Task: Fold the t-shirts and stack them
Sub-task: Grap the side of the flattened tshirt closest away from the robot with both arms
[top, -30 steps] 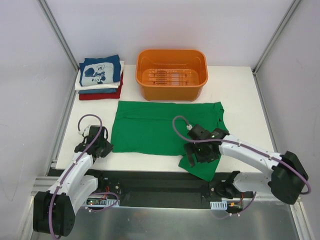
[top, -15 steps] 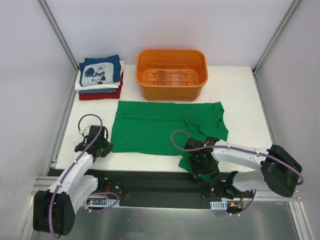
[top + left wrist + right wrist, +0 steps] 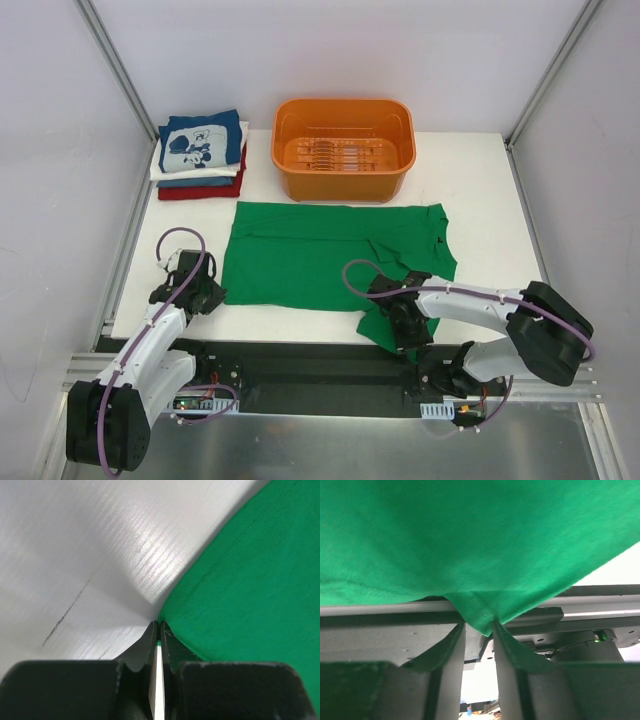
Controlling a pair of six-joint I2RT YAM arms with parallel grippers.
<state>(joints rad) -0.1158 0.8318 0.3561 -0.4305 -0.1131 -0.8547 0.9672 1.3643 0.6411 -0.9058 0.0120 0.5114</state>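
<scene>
Green t-shirt [image 3: 310,260] lies spread out mid desk [image 3: 480,200], its near-right corner drooping over the front edge. Right tool [image 3: 479,626] is closing on that corner, w/ cloth btwn both fingertips. Left tool [image 3: 159,626] has fingers together, tips at shirt's near-left corner; can't tell if cloth is caught. Folded t-shirts [image 3: 200,155] sit stacked far-left, navy print on top, beside orange tub [image 3: 343,150].
</scene>
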